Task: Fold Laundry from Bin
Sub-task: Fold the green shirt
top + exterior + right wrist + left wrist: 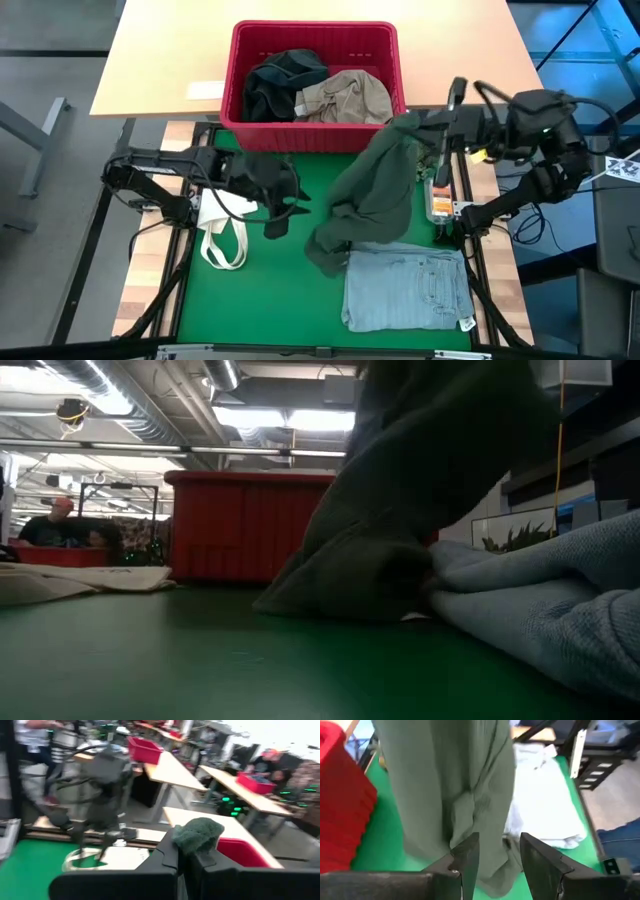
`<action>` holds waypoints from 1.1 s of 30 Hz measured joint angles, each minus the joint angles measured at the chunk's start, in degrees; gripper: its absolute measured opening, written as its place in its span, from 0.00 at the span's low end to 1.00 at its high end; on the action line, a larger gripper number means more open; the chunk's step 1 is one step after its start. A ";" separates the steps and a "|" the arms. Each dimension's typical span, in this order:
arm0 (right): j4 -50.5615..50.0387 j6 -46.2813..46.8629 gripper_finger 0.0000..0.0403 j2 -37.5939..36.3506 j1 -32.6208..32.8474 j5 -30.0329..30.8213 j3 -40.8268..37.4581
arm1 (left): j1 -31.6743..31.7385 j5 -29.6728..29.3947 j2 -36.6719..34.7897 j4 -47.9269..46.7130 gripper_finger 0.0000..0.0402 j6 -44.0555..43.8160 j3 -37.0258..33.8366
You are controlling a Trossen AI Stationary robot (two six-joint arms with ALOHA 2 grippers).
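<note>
A dark green garment [375,185] hangs from my right gripper [418,124], which is shut on it high over the table's far right, beside the red bin [236,75]. The garment's lower end [330,250] rests crumpled on the green mat and on the folded light blue jeans [405,290]. My left gripper [285,205] stands open at mid-table, left of the hanging garment [445,785], with nothing between its fingers [467,857]. In the bin lie a dark piece [280,85] and a khaki piece [345,97]. My right gripper pinches a bunched tuft of the green garment's upper end [197,834] between its two shut fingers, which reach nearly level from the table's right. A wad of cloth sticks out above the fingers. The rest hangs slack below, its lower end [340,585] on the mat.
A white tote bag [225,235] with loop handles lies on the mat's left side, under my left arm. The bin stands on a wooden table along the mat's far edge. Bare green mat [265,300] lies at the near left. People sit at tables in the room beyond.
</note>
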 joint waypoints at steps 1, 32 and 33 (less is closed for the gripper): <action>-0.02 -0.16 0.02 0.00 0.00 1.03 0.24 | -0.46 -0.70 0.00 0.18 0.34 -0.50 -1.14; -5.11 -0.57 0.02 0.66 0.00 3.39 0.25 | -13.30 -5.09 12.48 47.91 0.34 -3.31 -39.33; -5.12 -0.57 0.02 0.66 0.00 3.36 0.25 | -13.31 -5.76 13.75 49.02 0.34 -2.62 -39.14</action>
